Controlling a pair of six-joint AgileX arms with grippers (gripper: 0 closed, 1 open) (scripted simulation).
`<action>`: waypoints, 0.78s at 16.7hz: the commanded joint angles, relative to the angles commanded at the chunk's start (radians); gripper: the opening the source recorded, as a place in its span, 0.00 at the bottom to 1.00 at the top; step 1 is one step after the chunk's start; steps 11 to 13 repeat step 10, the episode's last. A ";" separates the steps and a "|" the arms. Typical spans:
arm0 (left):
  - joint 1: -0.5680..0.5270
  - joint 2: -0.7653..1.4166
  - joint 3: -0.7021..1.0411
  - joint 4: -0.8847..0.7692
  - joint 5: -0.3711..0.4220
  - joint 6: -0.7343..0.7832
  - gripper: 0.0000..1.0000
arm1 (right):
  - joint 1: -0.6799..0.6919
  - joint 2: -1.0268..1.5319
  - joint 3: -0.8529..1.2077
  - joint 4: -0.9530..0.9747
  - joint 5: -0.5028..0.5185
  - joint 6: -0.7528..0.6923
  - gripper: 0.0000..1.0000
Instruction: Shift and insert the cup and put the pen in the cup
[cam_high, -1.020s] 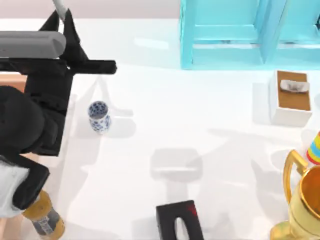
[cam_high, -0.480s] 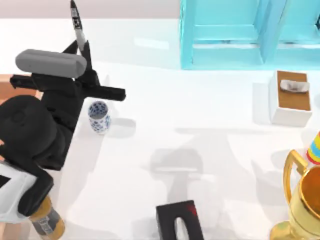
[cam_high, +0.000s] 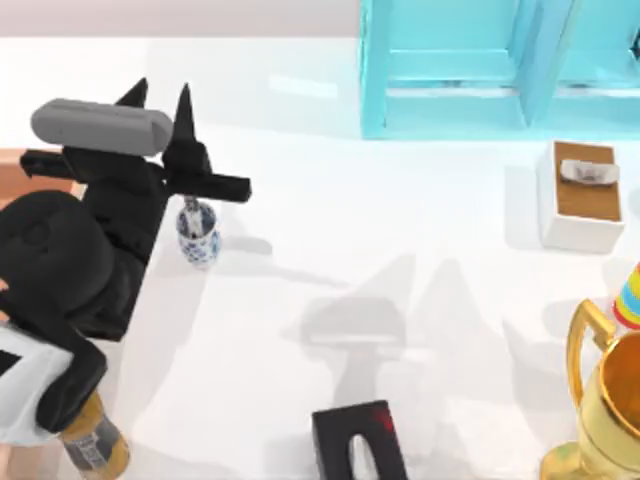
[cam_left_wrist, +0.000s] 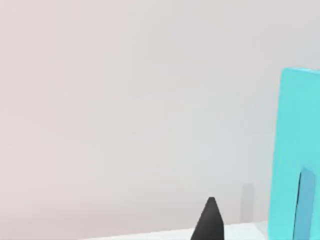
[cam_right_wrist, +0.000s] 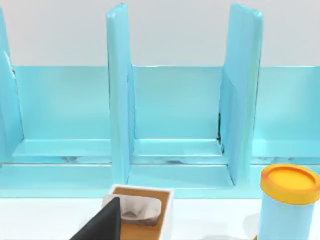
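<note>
Pen (cam_high: 190, 212) is standing in the cup (cam_high: 199, 238), long axis close to vertical, upper end tipping slightly toward the table's far edge, lower part hidden inside the cup. Pen barrel is reading grey-white with a dark tip, slim and round. Cup is a small upright cylinder, glossy white with blue dots, sitting on the white table (cam_high: 400, 250) at the left side. Left gripper (cam_high: 158, 103) is hovering just above and behind the cup, its two pointed black fingers (cam_high: 184, 110) spread apart and gripping nothing; pen is free of them. In the left wrist view one black fingertip (cam_left_wrist: 210, 220) is poking up against a plain wall. Right gripper (cam_high: 358, 455) is sitting parked at the near edge, centre-right; can't tell how far its fingers are open. Turquoise shelf unit (cam_high: 480, 60) with smooth flat dividers is standing along the far side. White box (cam_high: 580, 195) with brown top is resting at right, shiny gold trophy (cam_high: 600, 410) near right corner.
</note>
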 joint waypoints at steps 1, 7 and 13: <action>0.000 0.000 0.000 0.000 0.000 0.000 0.75 | 0.000 0.000 0.000 0.000 0.000 0.000 1.00; 0.000 0.000 0.000 0.000 0.000 0.000 1.00 | 0.000 0.000 0.000 0.000 0.000 0.000 1.00; 0.000 0.000 0.000 0.000 0.000 0.000 1.00 | 0.000 0.000 0.000 0.000 0.000 0.000 1.00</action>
